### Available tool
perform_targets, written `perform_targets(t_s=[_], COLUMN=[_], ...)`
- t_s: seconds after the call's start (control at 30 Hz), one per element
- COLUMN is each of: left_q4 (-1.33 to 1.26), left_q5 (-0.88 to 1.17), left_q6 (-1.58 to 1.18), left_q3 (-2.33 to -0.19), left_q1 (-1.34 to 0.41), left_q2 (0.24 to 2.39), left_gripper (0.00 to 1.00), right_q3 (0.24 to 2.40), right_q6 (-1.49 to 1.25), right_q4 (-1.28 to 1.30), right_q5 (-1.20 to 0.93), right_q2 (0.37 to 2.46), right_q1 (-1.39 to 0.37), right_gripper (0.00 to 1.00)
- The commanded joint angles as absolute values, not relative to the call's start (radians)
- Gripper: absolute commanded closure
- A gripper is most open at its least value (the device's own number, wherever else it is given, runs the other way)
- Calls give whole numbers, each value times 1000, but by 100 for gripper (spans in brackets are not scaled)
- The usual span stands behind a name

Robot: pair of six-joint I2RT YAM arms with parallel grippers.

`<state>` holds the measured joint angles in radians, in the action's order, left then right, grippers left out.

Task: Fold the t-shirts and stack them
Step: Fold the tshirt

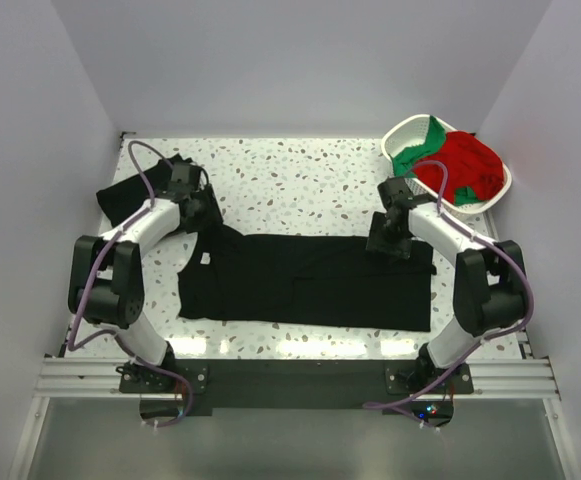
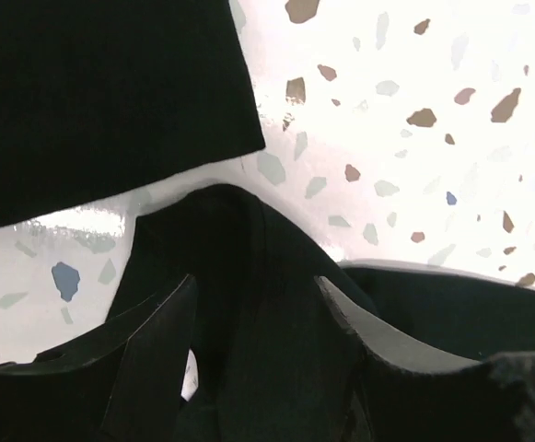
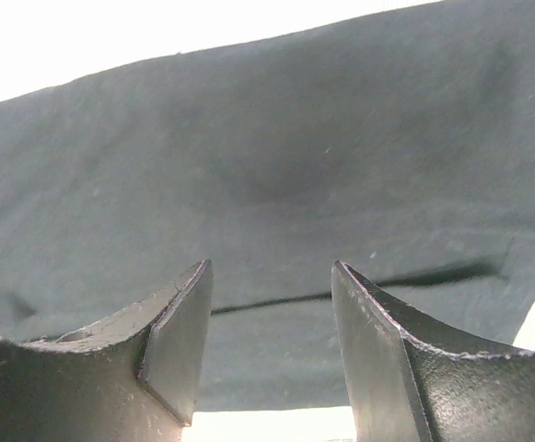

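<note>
a long black t-shirt (image 1: 310, 285) lies spread flat across the middle of the table (image 1: 300, 180), running from left to right a little nearer the near edge, its white neck label (image 1: 206, 258) showing at the left end. the left gripper (image 1: 208, 212) is down at the far left corner of this shirt; in the left wrist view its jaws stand apart, with a raised ridge of the black cloth (image 2: 239, 267) in the gap and a sliver of bright table showing beside the left finger (image 2: 157, 350). the right gripper (image 1: 383, 243) sits on the far right corner of the shirt, and in the right wrist view its jaws are likewise apart, low over flat dark cloth (image 3: 276, 166), closed on nothing. a second black t-shirt (image 1: 122, 200) lies near the far left corner of the table. a white basket (image 1: 394, 133) at the far right corner holds a red t-shirt (image 1: 470, 162) and a green t-shirt (image 1: 432, 131)
</note>
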<state>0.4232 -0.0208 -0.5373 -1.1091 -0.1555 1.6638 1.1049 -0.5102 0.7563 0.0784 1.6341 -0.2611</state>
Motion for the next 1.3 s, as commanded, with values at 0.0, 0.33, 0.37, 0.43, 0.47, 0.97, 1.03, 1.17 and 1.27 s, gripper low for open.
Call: perform_targets(t_s=[0.0,0.33,0.37,0.43,0.47,0.97,1.03,1.17,1.27], left_q4=[354,310,305,293,290,271,275,305,307], left_q5=[-48,-64,-61,-46,-41,-51,-69,-113,-152], left_q6=[-511,-515,-515,-517,-518,-523,-520,-522,-525], left_q3=[-1154,-1149,-1150,-1150,-1150,-1092,-1083,-1075,-1058], left_q1=[-141,-140,-141,-141,-140,-140,-138,-137,-135], left_q2=[1695,1758,1769,1782,1784,1779,1772,1758,1732], left_gripper=[43,48,48,50,52,100,100,100,100], right_q3=[1098,1097,1095,1097,1097,1100,1101,1112,1117], right_q6=[-480,-468,-468,-466,-466,-469,-472,-482,-485], right_q4=[700,686,683,683,683,736,744,776,790], right_q5=[127,143,147,152,159,232,241,255,258], right_q2=[1652,1713,1716,1729,1730,1825,1827,1832,1832], right_q1=[-239,-199,-201,-198,-196,-172,-167,-155,-143], right_gripper=[42,43,43,43,43,43,43,43,43])
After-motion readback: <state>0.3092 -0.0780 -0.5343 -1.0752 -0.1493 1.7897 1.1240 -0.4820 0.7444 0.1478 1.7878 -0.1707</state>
